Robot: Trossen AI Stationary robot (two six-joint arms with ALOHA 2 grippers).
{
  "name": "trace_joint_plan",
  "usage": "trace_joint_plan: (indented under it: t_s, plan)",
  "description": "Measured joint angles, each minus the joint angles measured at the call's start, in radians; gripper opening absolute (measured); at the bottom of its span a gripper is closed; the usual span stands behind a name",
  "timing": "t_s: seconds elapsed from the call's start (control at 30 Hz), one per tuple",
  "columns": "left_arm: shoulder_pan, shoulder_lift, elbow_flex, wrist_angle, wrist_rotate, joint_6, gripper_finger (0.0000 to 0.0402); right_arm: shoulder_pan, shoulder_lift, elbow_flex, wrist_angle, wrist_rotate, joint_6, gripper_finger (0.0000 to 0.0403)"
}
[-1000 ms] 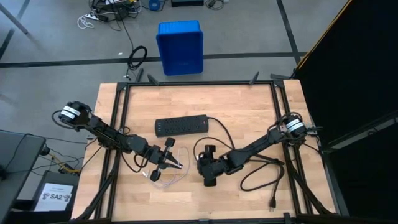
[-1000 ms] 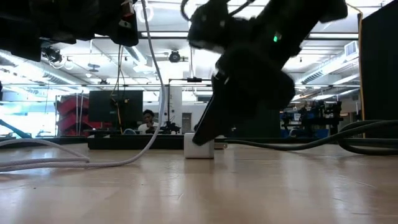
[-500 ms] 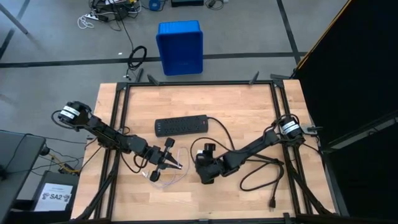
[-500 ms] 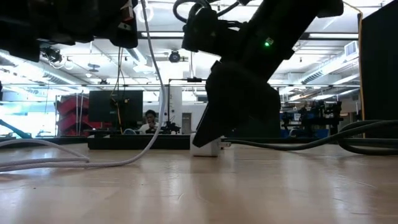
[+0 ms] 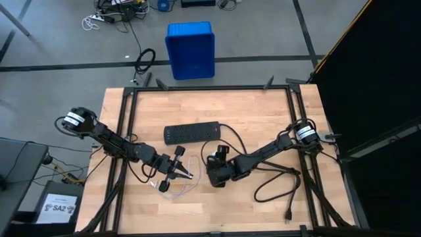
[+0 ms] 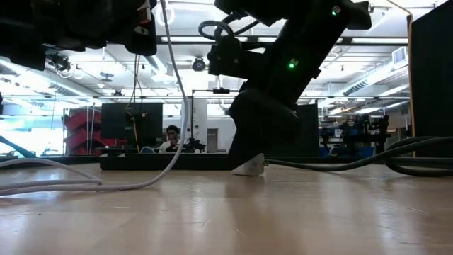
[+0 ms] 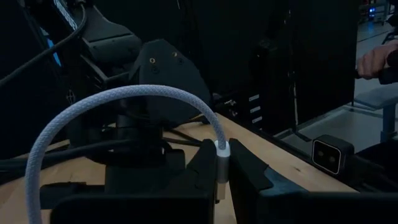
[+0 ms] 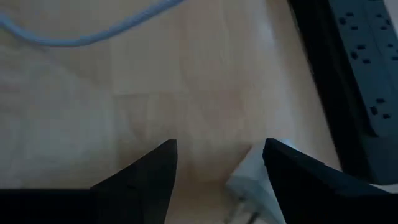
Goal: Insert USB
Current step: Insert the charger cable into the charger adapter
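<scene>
L claw point(image 7: 222, 180) clamped on USB point(image 7: 124, 102) plug, R claw point(image 8: 219, 165) spread apart, touching white adapter point(image 8: 252, 177)

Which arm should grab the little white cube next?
Probably the right. Its open pincer hangs right over the cube, while the left pincer is shut on the USB.

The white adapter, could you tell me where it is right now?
In the low view the white adapter lies tilted on the table under the right gripper, just before the black power strip.
</scene>
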Motion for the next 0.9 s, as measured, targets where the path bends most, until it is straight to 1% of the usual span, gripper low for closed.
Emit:
trace_joint_plan:
  t_s: [0.27,0.33,0.43,0.53,0.77,0.9]
  plan:
    - [0.0,0.0,0.0,-0.002,0.0,0.0,0.0003,-0.006,0.0,0.083,-0.117,0.067,0.122,0.0206]
    - [0.0,0.0,0.0,-0.002,0.0,-0.003,0.0003,-0.013,-0.001,0.088,-0.141,0.065,0.201,0.0203]
    - [0.0,0.0,0.0,-0.002,0.0,-0.003,0.0003,-0.028,-0.001,0.089,-0.194,0.03,0.325,0.0198]
    - [0.0,0.0,0.0,-0.002,0.001,-0.004,0.0003,-0.042,-0.001,0.078,-0.238,0.019,0.417,0.0196]
    - [0.0,0.0,0.0,-0.001,0.002,-0.005,0.0003,-0.074,-0.002,0.054,-0.219,-0.044,0.445,0.0194]
    - [0.0,0.0,0.0,-0.001,0.002,-0.005,0.0003,-0.088,-0.002,0.051,-0.216,-0.065,0.405,0.0173]
